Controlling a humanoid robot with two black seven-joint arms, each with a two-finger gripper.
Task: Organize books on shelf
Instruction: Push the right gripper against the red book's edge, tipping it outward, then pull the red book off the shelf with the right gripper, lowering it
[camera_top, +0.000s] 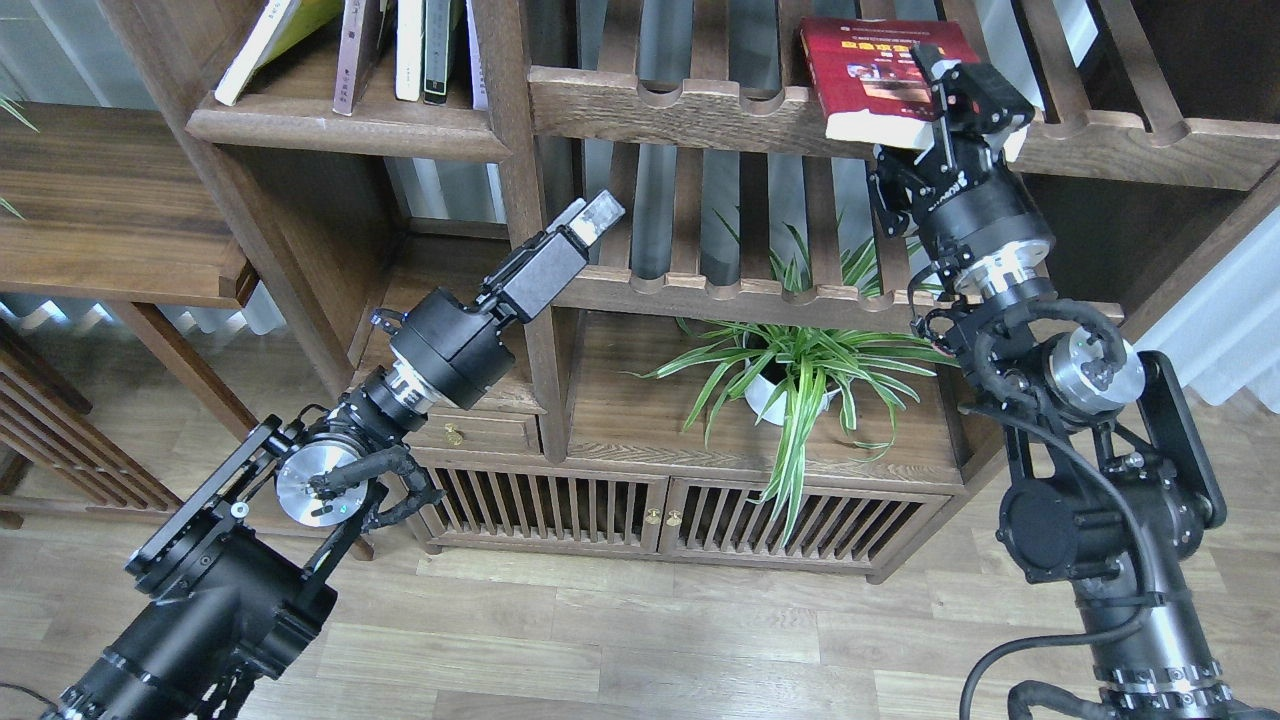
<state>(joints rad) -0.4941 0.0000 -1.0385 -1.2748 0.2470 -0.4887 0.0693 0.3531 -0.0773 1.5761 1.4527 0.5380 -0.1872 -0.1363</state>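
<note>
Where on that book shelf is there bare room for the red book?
Bare plank shows on the shelf between the leaning yellow-green book and the maroon book. From there right to the post, upright volumes crowd it. The red book, in the right gripper, lies on the slatted rack.

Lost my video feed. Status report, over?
Right gripper shut on red book, lying on slatted rack. Left gripper empty, shut. Bookcase post between book and shelf.

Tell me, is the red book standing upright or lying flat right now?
Lying flat. The red book rests cover-up on the slatted rack, its page edge facing forward, with the right hand closed on its front corner.
</note>
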